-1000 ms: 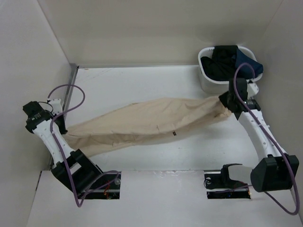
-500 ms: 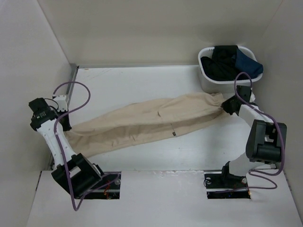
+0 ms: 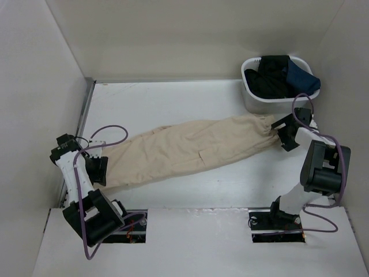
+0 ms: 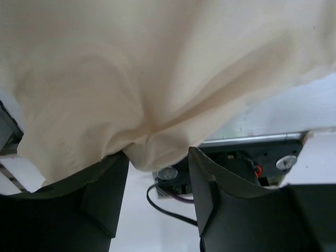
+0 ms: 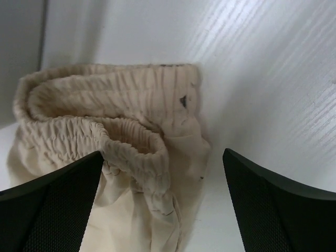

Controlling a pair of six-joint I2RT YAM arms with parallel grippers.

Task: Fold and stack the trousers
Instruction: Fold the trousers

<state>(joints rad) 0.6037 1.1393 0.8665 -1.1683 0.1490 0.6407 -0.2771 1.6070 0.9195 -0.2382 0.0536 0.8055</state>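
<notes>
The beige trousers [image 3: 190, 147] lie flat in a long diagonal band across the white table, leg ends at the near left and gathered waist at the far right. My left gripper [image 3: 97, 167] sits at the leg ends. In the left wrist view its jaws stand apart, and a fold of the trousers [image 4: 157, 79] hangs at the tips of my left gripper [image 4: 157, 155] unpinched. My right gripper [image 3: 281, 134] is just right of the waist. In the right wrist view the waistband [image 5: 105, 121] rests on the table in front of my wide-open right gripper [image 5: 163, 153].
A white basket [image 3: 249, 97] stands at the far right corner, holding a black garment [image 3: 268, 75] and a navy garment [image 3: 300, 78]. Walls close in the table on the left, back and right. The left arm's base mount [image 4: 236, 163] shows beneath the cloth.
Both grippers have opened and let go of the trousers, which have settled onto the table. The left arm has come down and nearer; the right has drawn slightly back from the waist.
</notes>
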